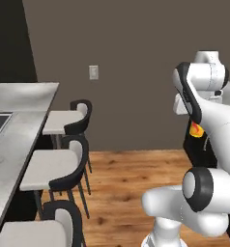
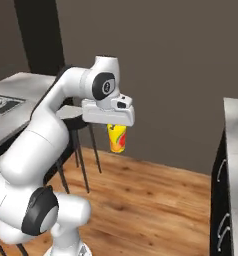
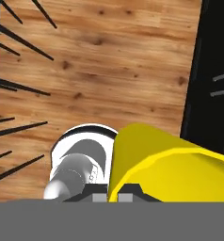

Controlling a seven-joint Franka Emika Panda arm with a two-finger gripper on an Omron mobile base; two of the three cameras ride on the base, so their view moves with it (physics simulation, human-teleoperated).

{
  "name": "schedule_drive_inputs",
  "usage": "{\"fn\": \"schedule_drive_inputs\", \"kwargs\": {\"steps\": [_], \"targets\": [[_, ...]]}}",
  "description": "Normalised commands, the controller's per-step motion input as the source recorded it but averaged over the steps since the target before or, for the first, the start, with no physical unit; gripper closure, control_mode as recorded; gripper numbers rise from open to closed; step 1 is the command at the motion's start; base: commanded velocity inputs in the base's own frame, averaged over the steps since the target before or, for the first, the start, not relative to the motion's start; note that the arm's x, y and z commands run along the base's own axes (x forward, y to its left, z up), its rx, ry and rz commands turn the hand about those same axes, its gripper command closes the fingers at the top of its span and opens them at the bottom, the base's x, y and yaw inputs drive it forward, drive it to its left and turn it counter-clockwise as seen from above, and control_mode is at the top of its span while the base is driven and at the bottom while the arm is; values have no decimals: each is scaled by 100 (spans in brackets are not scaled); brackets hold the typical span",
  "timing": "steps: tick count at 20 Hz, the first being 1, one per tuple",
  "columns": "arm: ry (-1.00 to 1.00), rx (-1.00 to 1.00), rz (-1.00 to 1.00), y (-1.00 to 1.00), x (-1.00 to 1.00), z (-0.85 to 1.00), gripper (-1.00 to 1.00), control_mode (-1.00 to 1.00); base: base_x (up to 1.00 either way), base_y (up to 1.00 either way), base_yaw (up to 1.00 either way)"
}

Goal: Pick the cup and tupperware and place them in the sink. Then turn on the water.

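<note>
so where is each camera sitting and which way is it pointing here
Left base view: behind the arm to its left, facing forward over the island counter, stools and wood floor; the white arm rises at right, the cup peeking past it.
Right base view: behind the arm to its right, facing forward; the arm rises at left, the gripper holding the cup above the floor.
Hand view: on the hand, looking down along the gripper at the floor, the cup close up.
Shared: all three show the cup and floor.

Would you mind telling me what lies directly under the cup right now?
The cup hangs in the gripper above bare wooden floor, with nothing supporting it. The cup's body hides the floor right beneath it in the hand view.
</note>
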Motion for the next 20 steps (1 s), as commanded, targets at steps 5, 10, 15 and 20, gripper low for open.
{"fn": "schedule_drive_inputs", "kwargs": {"steps": [5,10,15,20], "targets": [[0,0,0,0,0,0,100,100,-1,0,62],[0,0,0,0,0,0,100,100,-2,0,62],[0,0,0,0,0,0,100,100,-2,0,62],[0,0,0,0,0,0,100,100,-1,0,61]]}}
